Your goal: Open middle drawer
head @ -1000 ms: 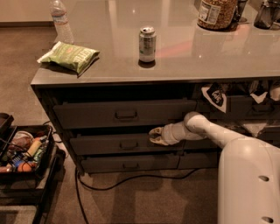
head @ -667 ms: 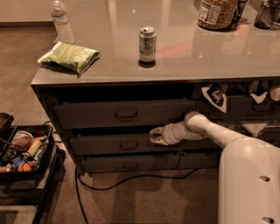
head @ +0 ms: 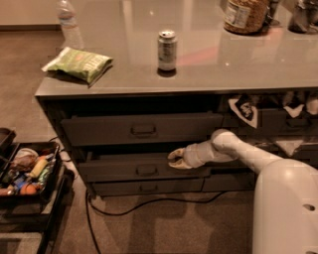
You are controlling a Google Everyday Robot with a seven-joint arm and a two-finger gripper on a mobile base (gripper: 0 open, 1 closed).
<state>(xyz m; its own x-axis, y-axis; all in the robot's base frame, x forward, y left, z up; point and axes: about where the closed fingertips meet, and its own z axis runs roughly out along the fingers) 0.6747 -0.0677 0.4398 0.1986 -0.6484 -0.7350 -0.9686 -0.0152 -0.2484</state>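
Reaching in from the right, my white arm (head: 243,155) stretches across the cabinet front and puts my gripper (head: 177,158) at the top edge of the middle drawer (head: 114,169), just above and to the right of its small centred handle (head: 146,170). The gripper is about half open, though it shows only as a pale, yellowish shape against the dark metal. It sits apart from the handle, not on it.

The middle drawer lies between the top drawer (head: 99,130) and the slim bottom drawer (head: 119,188). A band of shadow runs along above its dark grey front, and that front looks to stand slightly forward of the bottom drawer; how far out it is I cannot say.

On the grey counter (head: 208,69) above, a can (head: 167,49) stands upright near the middle. A green bag (head: 79,63) lies flat by the left corner, with a water bottle (head: 68,27) behind it. A jar (head: 246,14) stands at the far right.

Down on the carpet a black cable (head: 149,202) trails out below the bottom drawer. A dark tray (head: 49,198) of small colourful items sits well to the left — and my pale body (head: 285,208) fills the lower right corner.
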